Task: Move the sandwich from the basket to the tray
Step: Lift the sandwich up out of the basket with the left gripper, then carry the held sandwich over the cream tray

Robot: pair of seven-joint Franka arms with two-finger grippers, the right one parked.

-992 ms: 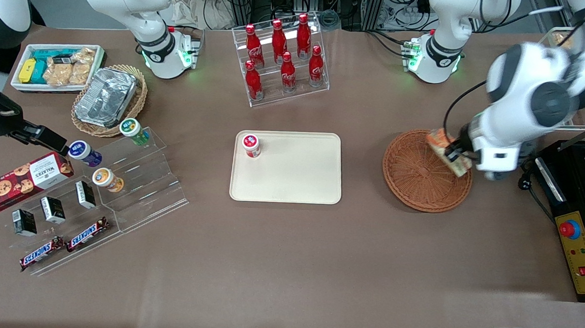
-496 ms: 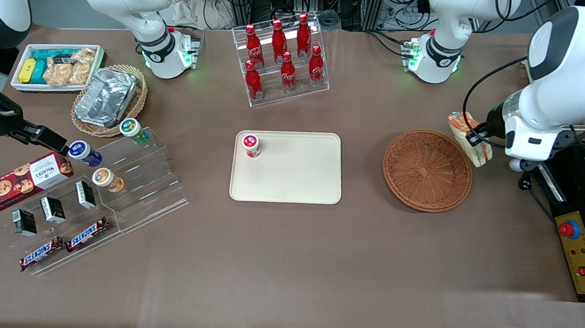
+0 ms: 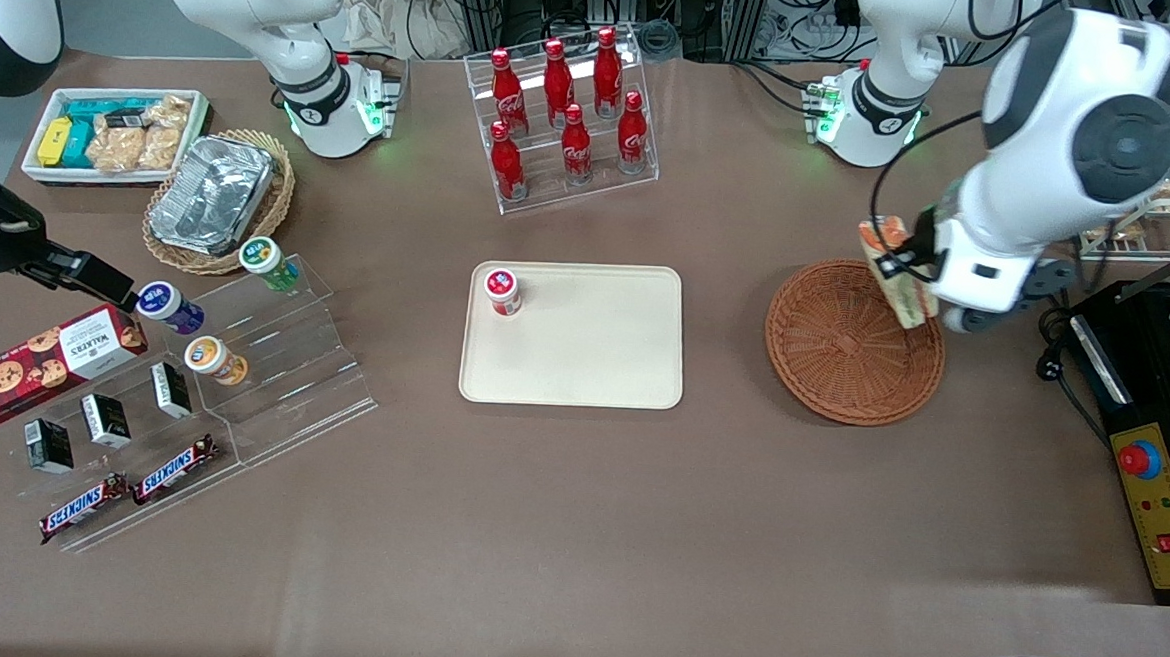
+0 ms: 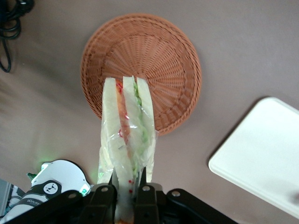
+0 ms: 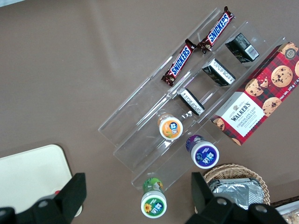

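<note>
We had the sandwich lifted clear above the basket, near the rim on the working arm's side. The gripper was clamped on one narrow end of the wedge, its wrap crinkled there. We judged it light, soft and easily crushed, so a gentle pinch seemed right. The tray lay well apart on the counter, with a red-capped jar on it.

Brown table w/ tray, basket (wicker), bottle rack.
</note>
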